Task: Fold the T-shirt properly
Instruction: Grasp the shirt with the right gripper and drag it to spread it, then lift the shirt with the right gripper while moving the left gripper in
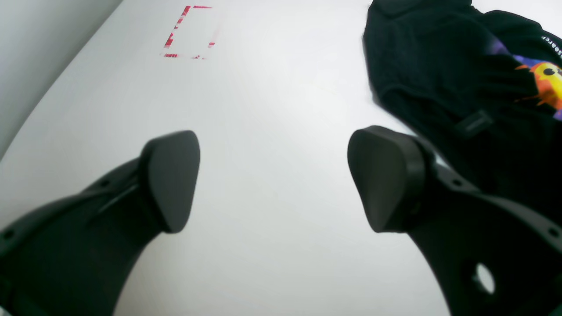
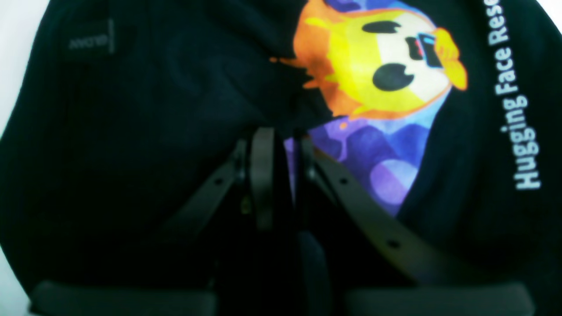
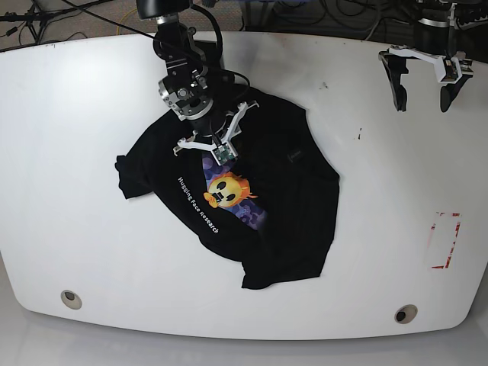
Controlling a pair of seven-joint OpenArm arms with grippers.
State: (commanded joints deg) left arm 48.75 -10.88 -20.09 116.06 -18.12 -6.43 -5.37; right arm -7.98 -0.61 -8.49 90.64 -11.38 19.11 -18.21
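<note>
White counter (image 3: 84,229) is carrying the crumpled T-shirt (image 3: 297,198) at centre. Right pincer (image 2: 281,175) is pinching cloth near the print, jaws narrow; left pincer (image 1: 272,175) is hovering wide, well apart. Flattening step; next needs spreading.

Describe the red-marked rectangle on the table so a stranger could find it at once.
Start at the white table and find the black T-shirt crumpled near its middle. Go from the shirt toward the side where the open left tool hangs, then toward the front edge: the red tape rectangle lies flat there. It is the only red thing on the table, a broken outline with bare white inside.
</note>
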